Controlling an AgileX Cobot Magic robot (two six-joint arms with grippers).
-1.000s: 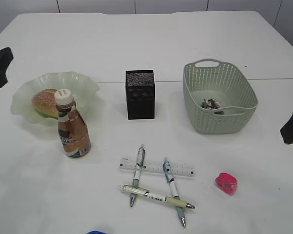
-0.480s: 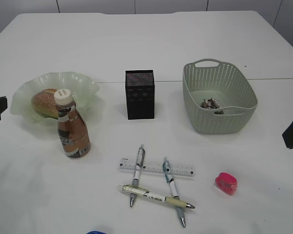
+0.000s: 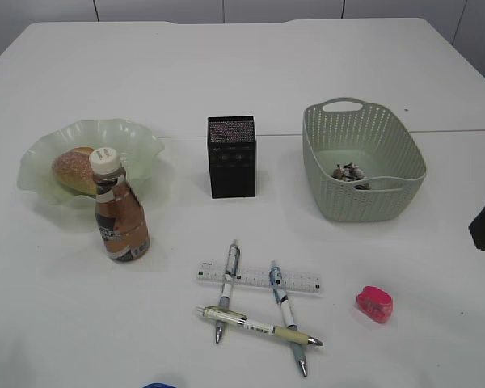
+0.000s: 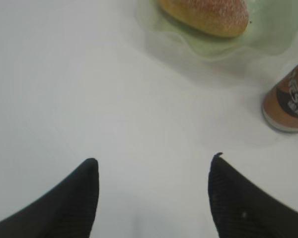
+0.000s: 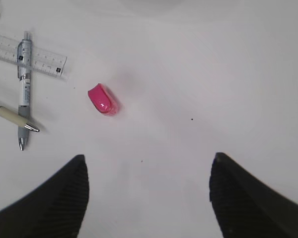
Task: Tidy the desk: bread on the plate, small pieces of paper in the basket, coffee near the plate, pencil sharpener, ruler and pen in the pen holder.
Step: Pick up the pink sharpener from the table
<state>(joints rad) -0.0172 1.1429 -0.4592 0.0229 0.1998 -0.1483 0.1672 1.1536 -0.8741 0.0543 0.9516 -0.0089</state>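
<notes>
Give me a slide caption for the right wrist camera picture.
Open right gripper hovers over the white table, with a pink pencil sharpener ahead beside pens and a ruler.

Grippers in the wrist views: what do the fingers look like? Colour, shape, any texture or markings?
Both match: the left gripper and right gripper each show two matte black fingers tapering to rounded tips. The inner faces carry a fine ribbed or dotted grip texture, clearest on the right gripper's fingers. No cables, labels or markings show.
</notes>
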